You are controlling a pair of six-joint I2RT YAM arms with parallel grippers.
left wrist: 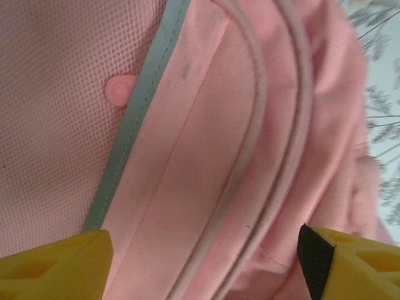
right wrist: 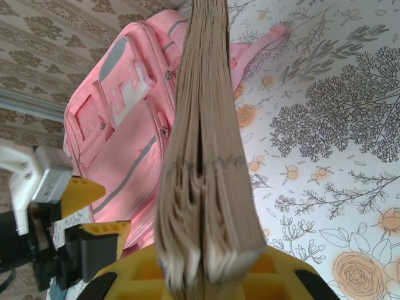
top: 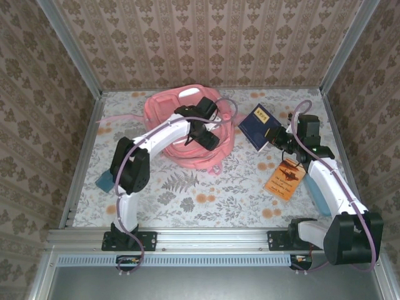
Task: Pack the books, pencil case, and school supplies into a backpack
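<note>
The pink backpack (top: 169, 112) lies at the back middle of the table, and its pockets and pale stripe face the right wrist camera (right wrist: 125, 131). My left gripper (top: 205, 134) hovers over the backpack's right part. It is open, its yellow fingers (left wrist: 56, 265) spread wide above the pink fabric and zipper line (left wrist: 206, 144). My right gripper (top: 277, 139) is shut on the navy book (top: 257, 124), held just right of the backpack. Its brown page edges (right wrist: 206, 156) run up from the jaws. The orange-brown book (top: 286, 178) lies flat on the table by the right arm.
A light blue item (top: 103, 181) lies at the table's left edge beside the left arm. Another light blue item (top: 317, 197) sits at the right edge, partly under the right arm. Metal rails and patterned walls enclose the floral table (top: 206, 200).
</note>
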